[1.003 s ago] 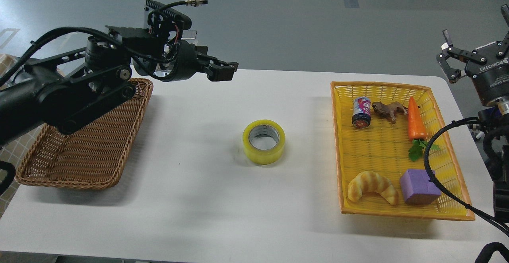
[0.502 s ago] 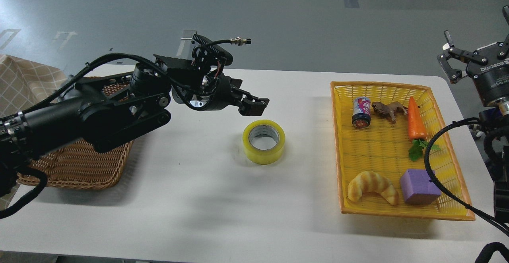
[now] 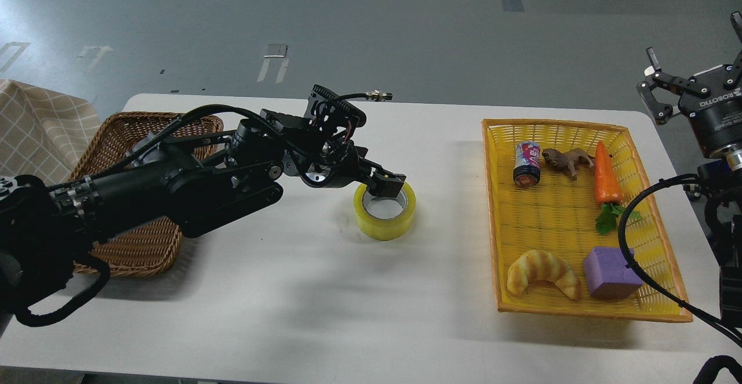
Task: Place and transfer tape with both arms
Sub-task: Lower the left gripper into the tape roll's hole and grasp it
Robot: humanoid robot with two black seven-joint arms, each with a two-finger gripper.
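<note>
The tape (image 3: 385, 208), a yellow roll with a grey-white core, lies flat in the middle of the white table (image 3: 324, 303). My left arm reaches in from the left. My left gripper (image 3: 389, 185) is low over the roll's far rim, its tips at or just inside the core opening. Its fingers overlap from this side, so I cannot tell whether they are open or shut. My right gripper (image 3: 695, 53) is raised at the far right edge, beyond the yellow basket, with its fingers spread and empty.
A brown wicker basket (image 3: 124, 245) stands at the left, partly under my left arm. A yellow basket (image 3: 495, 210) at the right holds a can (image 3: 527, 164), a toy animal (image 3: 567, 159), a carrot (image 3: 604, 176), a croissant (image 3: 542, 272) and a purple block (image 3: 610, 271).
My left arm has swung right and down, from above the wicker basket to the tape's far rim. The tape and my right arm have stayed in place.
</note>
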